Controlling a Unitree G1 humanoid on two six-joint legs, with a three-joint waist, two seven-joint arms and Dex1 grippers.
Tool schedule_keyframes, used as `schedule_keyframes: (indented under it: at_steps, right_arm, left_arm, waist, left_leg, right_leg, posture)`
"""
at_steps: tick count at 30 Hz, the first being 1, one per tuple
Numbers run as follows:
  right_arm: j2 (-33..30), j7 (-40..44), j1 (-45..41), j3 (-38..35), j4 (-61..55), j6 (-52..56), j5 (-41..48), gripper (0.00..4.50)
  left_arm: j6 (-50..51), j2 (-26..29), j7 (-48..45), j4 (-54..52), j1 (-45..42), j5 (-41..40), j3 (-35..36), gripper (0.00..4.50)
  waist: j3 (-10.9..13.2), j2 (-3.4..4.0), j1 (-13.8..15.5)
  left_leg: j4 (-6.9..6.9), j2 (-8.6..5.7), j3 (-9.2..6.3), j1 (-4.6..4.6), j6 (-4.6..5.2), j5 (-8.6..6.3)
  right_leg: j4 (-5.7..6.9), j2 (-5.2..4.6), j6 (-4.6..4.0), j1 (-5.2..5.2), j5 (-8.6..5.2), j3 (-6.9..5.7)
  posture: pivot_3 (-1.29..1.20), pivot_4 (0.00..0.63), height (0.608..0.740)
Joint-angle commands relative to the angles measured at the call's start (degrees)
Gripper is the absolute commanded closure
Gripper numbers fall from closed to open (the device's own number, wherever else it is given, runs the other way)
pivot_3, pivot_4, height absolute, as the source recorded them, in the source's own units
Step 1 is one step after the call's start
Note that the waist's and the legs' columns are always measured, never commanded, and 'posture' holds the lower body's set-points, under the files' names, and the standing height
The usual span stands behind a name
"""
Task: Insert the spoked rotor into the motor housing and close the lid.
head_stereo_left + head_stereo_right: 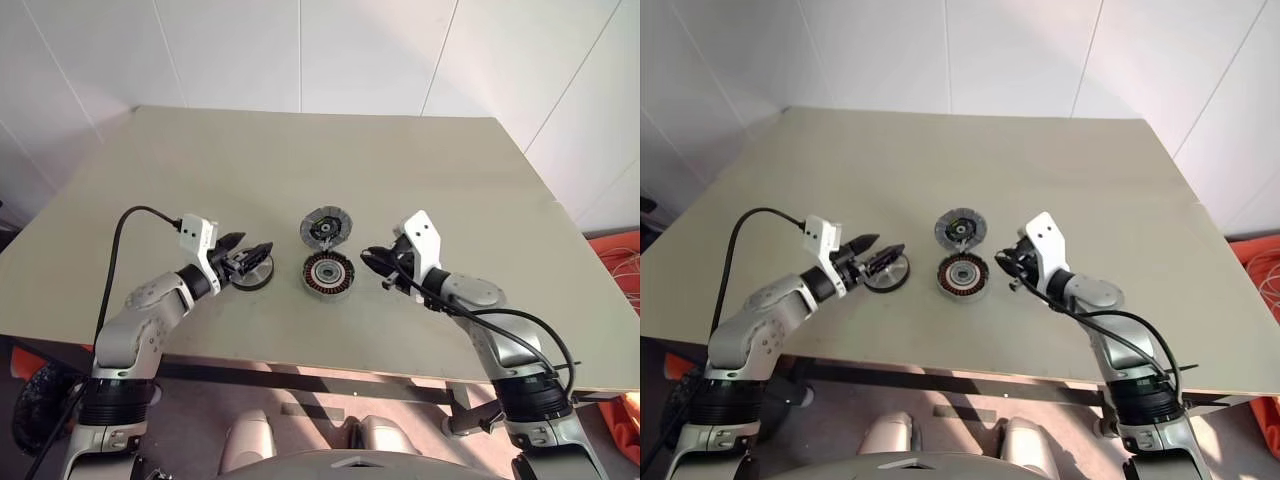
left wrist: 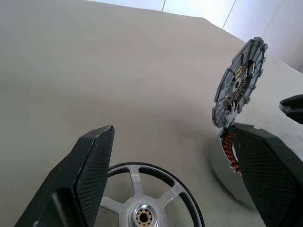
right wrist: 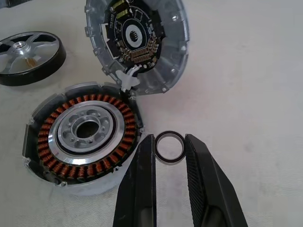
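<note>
Right end effector pinches small dark ring beside motor housing.

I see the motor housing near the middle of the table, toward its front edge. The lid stands open just behind it, joined at the rim. The spoked rotor lies flat just left of the housing, apart from it.

A matt, smooth beige table is shown. The motor housing is made of grey metal with glossy copper windings, and the spoked rotor of brushed silver metal rimmed in black. The fingers are finished in woven, carbon-like black.
</note>
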Motion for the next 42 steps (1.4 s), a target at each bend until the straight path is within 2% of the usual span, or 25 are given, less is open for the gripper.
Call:
schedule_keyframes:
  at_steps: [1, 6, 18, 42]
  right_arm:
    - [1.12, -0.59, -3.07, 1.95, -0.52, 0.53, -0.79, 3.94]
    - [3.22, -1.2, -5.45, 3.94, 0.82, 1.49, -1.56, 3.94]
    - [2.98, -1.11, -5.0, 5.73, -3.83, 6.28, -1.84, 3.94]
    - [4.01, -2.6, -3.89, 6.83, -7.99, 10.95, -1.47, 3.94]
  left_arm:
    - [1.66, 0.18, 1.75, -2.76, -1.38, -0.81, 1.27, 0.38]
    - [4.77, 0.21, 4.56, -4.67, -1.53, -1.21, 1.74, 0.38]
    - [7.67, 0.23, 6.78, -7.71, -0.58, -2.18, 2.44, 0.38]
    - [7.52, 0.95, 6.59, -8.5, 1.21, -1.99, 2.65, 0.38]
  waist:
    - [0.0, 0.0, -0.06]
    - [0.0, 0.0, -0.16]
    - [0.0, 0.0, -0.13]
    - [0.0, 0.0, -0.13]
  left_leg:
    - [0.0, 0.01, 0.0, 0.01, -0.01, 0.01]
    - [0.0, 0.04, 0.0, 0.03, -0.06, 0.03]
    - [0.0, 0.04, 0.0, 0.03, -0.13, 0.07]
    - [0.0, 0.04, -0.01, 0.04, -0.16, 0.08]
  right_leg:
    - [0.01, 0.0, 0.0, 0.0, 0.0, 0.0]
    - [0.04, 0.02, 0.0, 0.0, 0.0, 0.0]
    - [0.04, 0.02, 0.0, 0.0, 0.0, 0.0]
    - [0.05, 0.03, 0.0, -0.01, 0.0, 0.0]
  posture:
    - [0.0, 0.0, 0.74]
    - [0.0, 0.0, 0.74]
    - [0.0, 0.0, 0.74]
    - [0.0, 0.0, 0.74]
